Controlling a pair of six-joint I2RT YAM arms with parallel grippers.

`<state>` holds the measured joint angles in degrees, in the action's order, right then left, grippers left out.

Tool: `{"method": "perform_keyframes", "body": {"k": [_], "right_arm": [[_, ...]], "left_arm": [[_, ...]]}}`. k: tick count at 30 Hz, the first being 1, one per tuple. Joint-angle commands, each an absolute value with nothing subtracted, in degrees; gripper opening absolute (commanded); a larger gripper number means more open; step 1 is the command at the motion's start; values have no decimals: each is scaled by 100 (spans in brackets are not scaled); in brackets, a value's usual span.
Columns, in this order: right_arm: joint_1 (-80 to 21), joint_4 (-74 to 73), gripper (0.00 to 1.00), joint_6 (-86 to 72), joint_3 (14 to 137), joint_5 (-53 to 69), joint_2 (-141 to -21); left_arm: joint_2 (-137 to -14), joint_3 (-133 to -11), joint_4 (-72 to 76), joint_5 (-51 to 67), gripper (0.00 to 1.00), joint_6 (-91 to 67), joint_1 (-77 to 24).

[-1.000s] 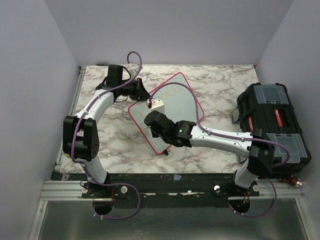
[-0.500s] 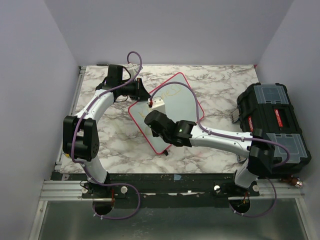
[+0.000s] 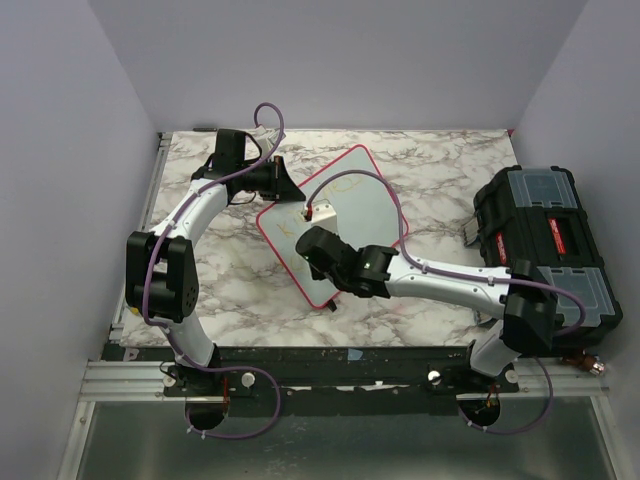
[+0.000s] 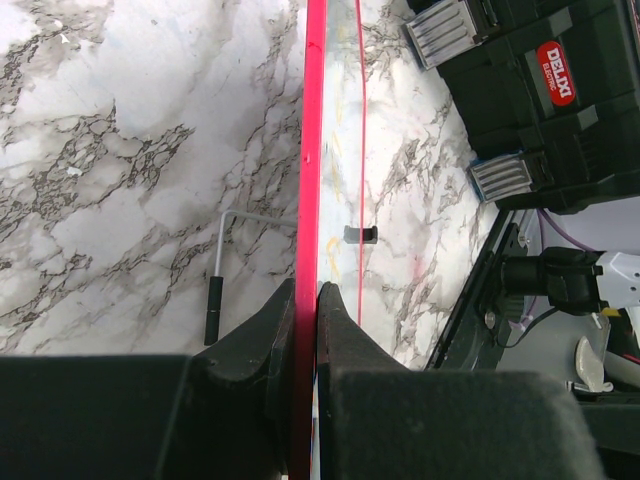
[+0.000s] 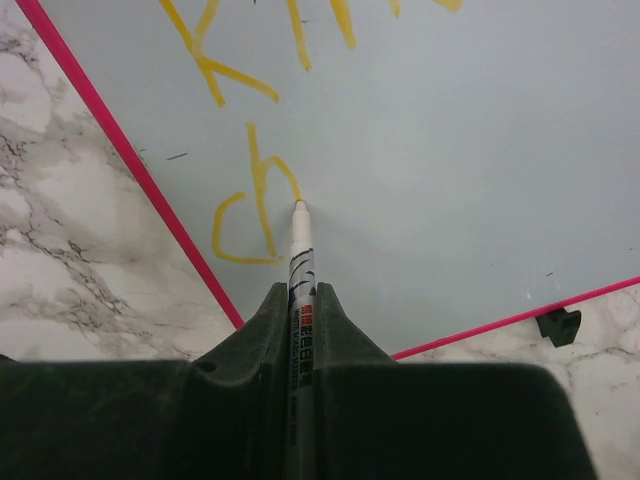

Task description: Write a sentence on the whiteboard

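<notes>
The whiteboard (image 3: pixel 365 195) lay at the centre of the overhead view on the marble table (image 3: pixel 450 165), turned so one corner pointed to the top of the frame. The left gripper (image 4: pixel 307 292) was clamped on the board's red frame at its upper-left edge, jaws pressed to both sides of it. The right gripper (image 5: pixel 298 298) was closed on a white marker (image 5: pixel 299 245) over the left part of the board, with the tip touching the surface at the end of a yellow stroke. The sentence (image 5: pixel 250 190) showed as yellow letters along the top of the right wrist view, with what read as "ch" below them near the frame. A black clip (image 5: pixel 557 325) sat at the board's edge, lower right of that view. A black toolbox (image 3: pixel 545 240) occupied the right of the overhead view, apart from the board. The board's L-shaped stand showed behind the frame.
</notes>
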<state>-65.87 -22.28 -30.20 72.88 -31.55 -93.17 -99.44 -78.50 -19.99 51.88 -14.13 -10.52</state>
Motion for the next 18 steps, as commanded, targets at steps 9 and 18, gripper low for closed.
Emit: {"method": "perform_keyframes", "body": {"k": [9, 18], "right_arm": [[-6548, -2377, 1, -3258, 6947, -2843, -8998], [-6541, -2014, 1, -3164, 6761, -2836, -8491]], "left_arm": [[-9923, -7733, -2232, 4733, 0, -861, -1160], [-9923, -7728, -2241, 4728, 0, -861, -1160]]}}
